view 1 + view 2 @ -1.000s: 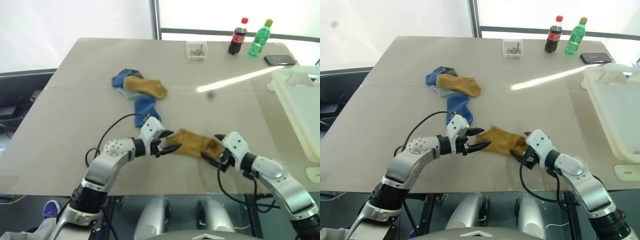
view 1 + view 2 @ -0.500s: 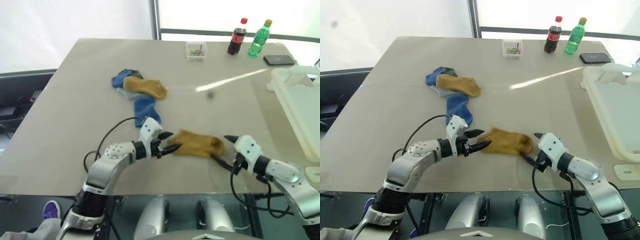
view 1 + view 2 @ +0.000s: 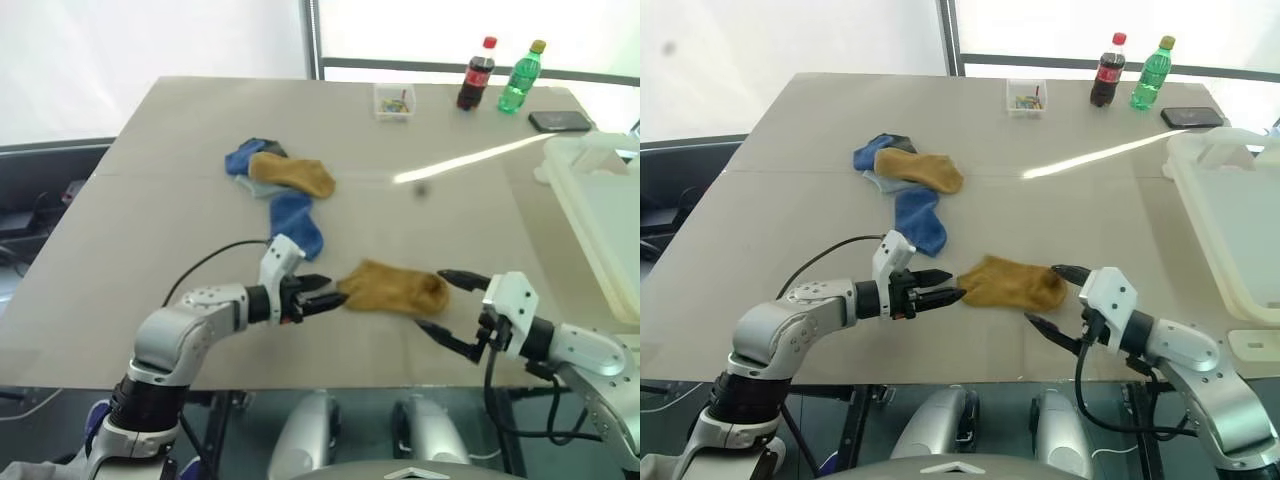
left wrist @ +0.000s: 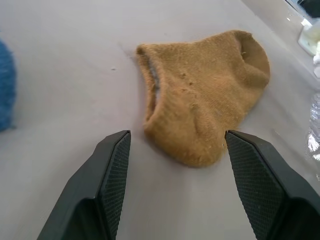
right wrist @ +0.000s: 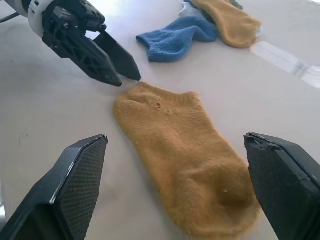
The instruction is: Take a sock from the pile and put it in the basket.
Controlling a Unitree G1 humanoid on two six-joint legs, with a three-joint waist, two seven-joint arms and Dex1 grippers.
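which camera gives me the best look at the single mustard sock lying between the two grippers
The left wrist view: the mustard sock lies whole there, cuff opening visible. The right wrist view shows it lengthwise, flat on the table; the head views show it small.

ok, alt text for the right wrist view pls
A mustard-yellow sock lies flat on the beige table, framed between the right gripper's two open black fingers. The left gripper points at the sock's far end, its fingertip at the edge. Beyond lie a blue sock and the rest of the pile.

the right hand [image 3: 447,306] has risen beside the mustard sock [image 3: 392,288], fingers spread.
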